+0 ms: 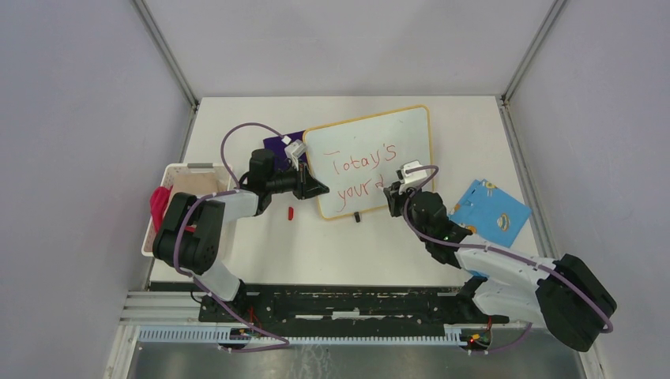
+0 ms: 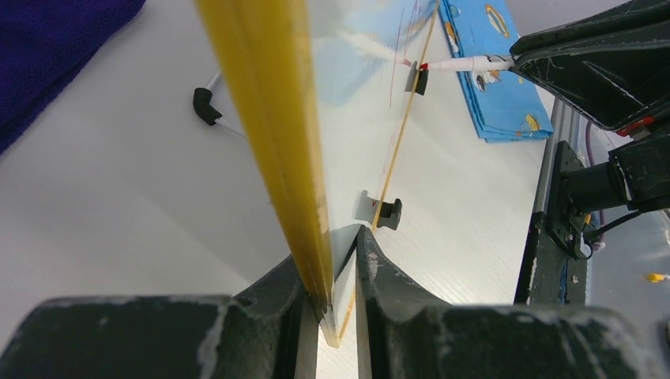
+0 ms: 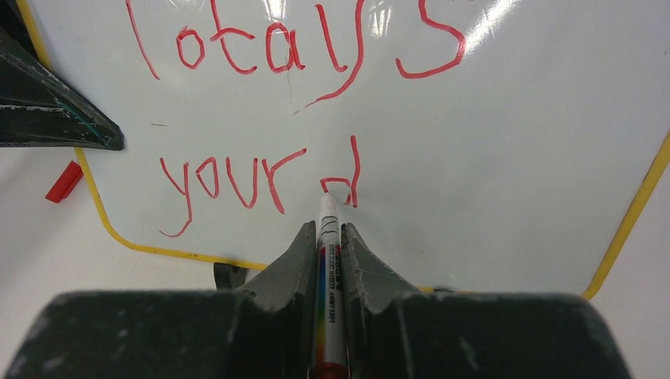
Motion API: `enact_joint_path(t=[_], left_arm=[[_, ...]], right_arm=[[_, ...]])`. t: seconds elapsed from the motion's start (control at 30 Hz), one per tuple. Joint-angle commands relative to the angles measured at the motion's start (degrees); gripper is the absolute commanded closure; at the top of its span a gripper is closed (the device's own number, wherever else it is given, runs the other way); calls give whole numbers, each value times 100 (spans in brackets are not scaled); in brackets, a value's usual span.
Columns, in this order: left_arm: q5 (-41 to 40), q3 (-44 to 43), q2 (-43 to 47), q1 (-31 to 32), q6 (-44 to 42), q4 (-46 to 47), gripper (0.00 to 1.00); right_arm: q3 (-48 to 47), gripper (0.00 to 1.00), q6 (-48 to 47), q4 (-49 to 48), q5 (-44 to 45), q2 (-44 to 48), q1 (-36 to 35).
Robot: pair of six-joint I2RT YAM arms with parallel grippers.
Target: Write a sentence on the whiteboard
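The whiteboard [image 1: 371,154] with its yellow frame lies tilted on the table. Red text [image 1: 365,163] on it reads "Totay's" above "your d"; it shows closer in the right wrist view [image 3: 261,178]. My left gripper [image 1: 316,188] is shut on the board's left yellow edge [image 2: 276,142]. My right gripper [image 1: 393,197] is shut on a white marker [image 3: 328,260], whose tip touches the board at the bottom of the "d". The marker also shows in the left wrist view [image 2: 462,63].
A red marker cap [image 1: 290,212] lies on the table left of the board. A blue patterned cloth [image 1: 490,210] lies right of it, a dark purple cloth [image 1: 278,142] behind its left corner. A white basket [image 1: 183,197] stands at the left edge.
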State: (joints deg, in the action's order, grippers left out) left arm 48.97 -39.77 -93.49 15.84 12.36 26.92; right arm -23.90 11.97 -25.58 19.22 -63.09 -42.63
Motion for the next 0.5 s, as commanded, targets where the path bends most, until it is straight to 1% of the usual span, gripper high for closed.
enact_joint_path(t=[0.0,0.47], left_arm=[[-977,113,-336,130,-723,-833,98],[-974,113,-337,130,-718,-837,98]], right_arm=[[-301,100,49,-263,-8,-93,-5],[-108,100,61,-211,205,-156,-3]])
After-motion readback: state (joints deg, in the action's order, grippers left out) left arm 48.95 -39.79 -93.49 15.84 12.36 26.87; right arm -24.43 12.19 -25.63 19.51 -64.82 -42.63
